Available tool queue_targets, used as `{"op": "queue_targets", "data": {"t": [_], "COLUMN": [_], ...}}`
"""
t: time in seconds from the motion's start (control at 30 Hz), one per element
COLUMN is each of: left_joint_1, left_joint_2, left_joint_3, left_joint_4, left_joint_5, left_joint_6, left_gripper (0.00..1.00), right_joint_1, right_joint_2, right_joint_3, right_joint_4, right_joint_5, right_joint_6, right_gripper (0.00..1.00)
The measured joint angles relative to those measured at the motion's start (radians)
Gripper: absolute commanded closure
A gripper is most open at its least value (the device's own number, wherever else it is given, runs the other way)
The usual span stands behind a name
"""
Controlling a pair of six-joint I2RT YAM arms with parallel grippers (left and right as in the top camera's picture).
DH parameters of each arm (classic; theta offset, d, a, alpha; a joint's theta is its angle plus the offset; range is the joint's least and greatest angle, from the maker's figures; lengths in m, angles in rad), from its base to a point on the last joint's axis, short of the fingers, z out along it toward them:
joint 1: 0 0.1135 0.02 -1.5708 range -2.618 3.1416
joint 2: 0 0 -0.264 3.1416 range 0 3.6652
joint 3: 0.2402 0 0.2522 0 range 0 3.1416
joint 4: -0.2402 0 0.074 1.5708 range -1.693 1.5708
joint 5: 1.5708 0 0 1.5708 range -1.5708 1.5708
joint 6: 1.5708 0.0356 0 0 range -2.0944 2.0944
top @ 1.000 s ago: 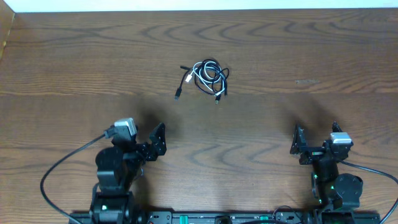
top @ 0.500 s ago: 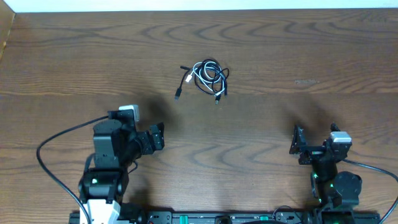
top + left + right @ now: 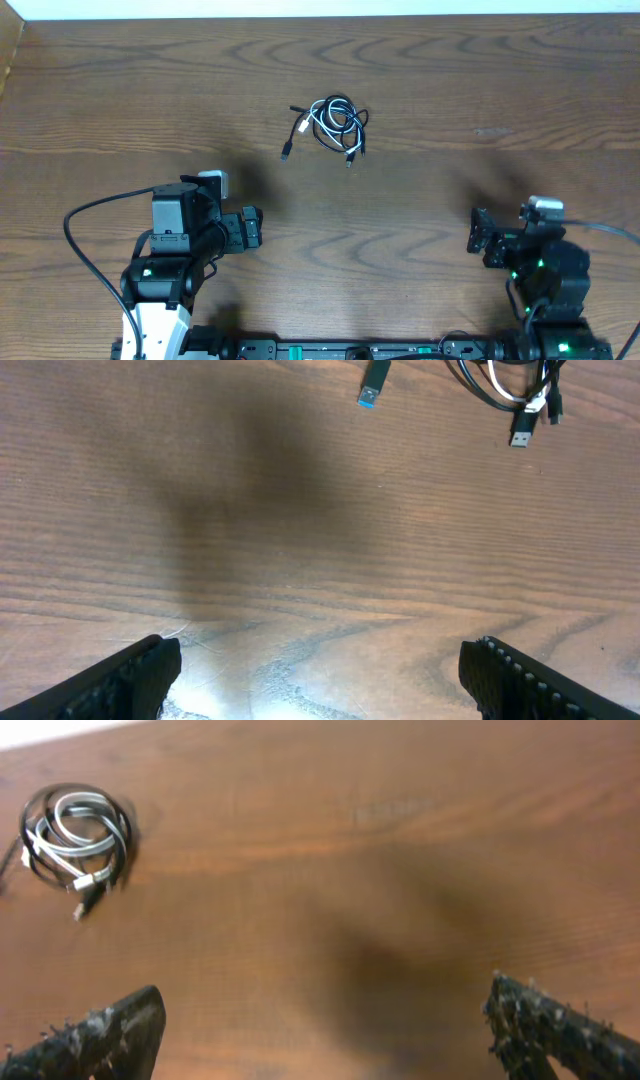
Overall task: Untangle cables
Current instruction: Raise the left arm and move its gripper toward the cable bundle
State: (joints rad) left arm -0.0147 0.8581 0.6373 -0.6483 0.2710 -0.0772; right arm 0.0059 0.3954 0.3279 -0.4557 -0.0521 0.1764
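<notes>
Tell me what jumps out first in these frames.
The small tangle of cables, black and white cords looped together, lies alone toward the far middle of the brown wooden table, with one plug trailing to its left. The left gripper and the right gripper sit near the close edge, both open and well apart from the cables.

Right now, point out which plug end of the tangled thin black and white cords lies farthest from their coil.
The blue-tipped plug, on the black strand trailing out leftward; the other visible plugs sit right at the edge of the coil.
</notes>
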Motion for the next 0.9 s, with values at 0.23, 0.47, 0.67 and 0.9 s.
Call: {"op": "queue_targets", "data": {"t": [0.23, 0.47, 0.67, 0.9], "left_joint_1": [0.000, 0.000, 0.000, 0.000], "left_joint_2": [0.000, 0.000, 0.000, 0.016], "left_joint_3": [0.002, 0.002, 0.002, 0.027], "left_joint_4": [-0.025, -0.061, -0.035, 0.014], "left_joint_5": [0.146, 0.237, 0.290, 0.299], "left_joint_6": [-0.074, -0.114, -0.134, -0.142], "left_gripper": [0.06, 0.06, 0.06, 0.06], "right_joint_1": [0.000, 0.000, 0.000, 0.000], "right_joint_2": [0.254, 0.466, 0.567, 0.571], "right_joint_3": [0.223, 0.397, 0.482, 0.490], "right_joint_4": [-0.215, -0.384, -0.441, -0.427], "right_joint_5": [0.000, 0.011, 0.027, 0.002], "right_joint_6": [-0.035, -0.091, -0.102, -0.106], "right_gripper": [0.01, 0.01, 0.01, 0.01]}}
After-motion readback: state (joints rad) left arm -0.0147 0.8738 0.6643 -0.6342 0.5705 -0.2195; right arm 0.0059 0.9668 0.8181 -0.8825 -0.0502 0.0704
